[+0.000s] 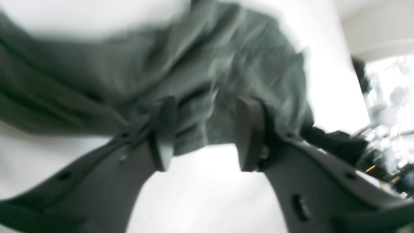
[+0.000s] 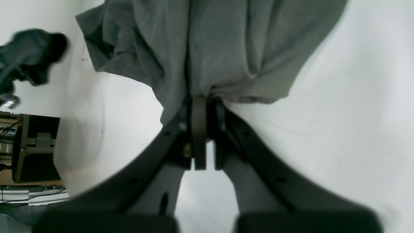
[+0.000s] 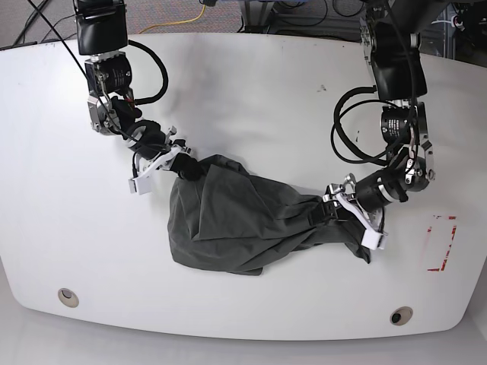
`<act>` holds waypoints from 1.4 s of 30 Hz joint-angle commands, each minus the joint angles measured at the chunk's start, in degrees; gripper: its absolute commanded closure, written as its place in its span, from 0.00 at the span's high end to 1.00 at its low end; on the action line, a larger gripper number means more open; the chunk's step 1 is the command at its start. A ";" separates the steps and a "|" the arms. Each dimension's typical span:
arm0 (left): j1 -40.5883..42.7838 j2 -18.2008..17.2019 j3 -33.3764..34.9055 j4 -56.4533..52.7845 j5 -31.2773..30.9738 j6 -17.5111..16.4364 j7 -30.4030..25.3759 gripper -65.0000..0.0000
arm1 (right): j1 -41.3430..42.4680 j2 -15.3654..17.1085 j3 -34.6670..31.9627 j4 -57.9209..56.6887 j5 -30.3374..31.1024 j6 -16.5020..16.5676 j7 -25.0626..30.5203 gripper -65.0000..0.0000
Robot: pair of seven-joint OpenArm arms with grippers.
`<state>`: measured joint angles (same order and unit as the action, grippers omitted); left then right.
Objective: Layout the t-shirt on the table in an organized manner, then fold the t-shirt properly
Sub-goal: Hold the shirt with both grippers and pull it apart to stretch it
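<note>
With our right jaws pinching the t-shirt (image 3: 236, 224) and left jaws spread, it lies bunched mid-desk (image 3: 251, 99), unfolded.

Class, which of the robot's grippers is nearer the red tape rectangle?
Left. The left gripper sits at the t-shirt's end beside the red tape rectangle; the right gripper is across the shirt.
</note>
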<state>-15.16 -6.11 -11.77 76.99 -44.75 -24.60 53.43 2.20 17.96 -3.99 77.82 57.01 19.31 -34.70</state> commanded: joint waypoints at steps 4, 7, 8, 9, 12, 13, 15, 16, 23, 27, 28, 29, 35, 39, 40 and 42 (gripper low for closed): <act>1.05 -2.02 -4.98 2.79 -0.57 5.13 -0.81 0.60 | 1.01 0.73 0.25 0.99 0.88 0.78 1.16 0.00; 1.05 -2.02 -5.15 2.70 -0.57 8.03 -0.81 0.64 | 1.01 0.73 0.25 0.99 0.88 0.95 1.16 0.00; 0.96 -2.02 -5.15 2.70 -0.57 8.47 -0.81 0.64 | 1.01 0.73 0.25 0.99 0.88 0.95 1.16 0.00; 0.78 -2.02 -5.15 2.70 -0.48 8.91 -0.81 0.65 | 1.01 0.73 0.25 0.99 0.88 0.95 1.16 0.00; 0.61 -1.76 -5.15 2.35 -0.30 10.23 -1.08 0.66 | 1.01 0.73 0.25 0.99 0.88 0.95 1.16 0.00; 0.52 -1.58 -5.15 1.65 -0.30 10.75 -1.08 0.66 | 1.01 0.73 0.25 0.99 0.88 0.95 1.16 0.00; -0.45 -0.44 -5.15 0.50 -0.30 11.63 -1.08 0.66 | 1.01 0.73 0.25 0.99 0.88 0.95 1.16 0.00; -1.50 -0.09 -5.15 -0.46 -0.21 12.16 -1.08 0.66 | 1.01 0.73 0.25 0.99 0.88 0.95 1.16 0.00; -4.67 1.23 -5.15 -8.73 -0.21 16.12 -1.17 0.66 | 1.10 0.73 0.25 0.99 0.88 0.95 1.16 0.00; -6.34 1.32 -5.15 -11.98 -0.21 16.29 -1.43 0.65 | 1.19 0.73 0.25 0.99 0.88 0.95 1.16 0.00; -6.51 1.67 -5.15 -12.60 -0.21 16.29 -1.69 0.65 | 1.19 0.73 0.25 0.99 0.88 0.95 1.16 0.00; -6.60 1.93 -5.07 -13.30 -0.21 16.29 -2.04 0.65 | 1.19 0.73 0.25 0.99 0.88 0.95 1.16 0.00; -7.39 2.28 -4.27 -17.17 -0.13 16.38 -5.65 0.65 | 1.19 0.73 0.25 0.99 0.88 1.04 1.16 0.00; -7.66 2.28 -0.67 -19.28 -0.13 16.38 -7.32 0.65 | 1.10 0.73 0.34 0.99 0.88 1.04 1.16 0.00; -8.36 2.28 0.74 -19.80 -0.21 16.38 -8.02 0.65 | 1.10 0.73 0.34 0.99 0.88 1.04 1.16 0.00; -8.71 2.28 2.23 -20.24 -0.21 16.38 -8.64 0.63 | 1.10 0.73 0.43 0.99 0.88 1.04 1.16 0.00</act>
<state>-21.45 -3.68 -10.66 56.18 -43.77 -7.53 46.00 2.17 18.06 -4.01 77.82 56.95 19.46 -34.74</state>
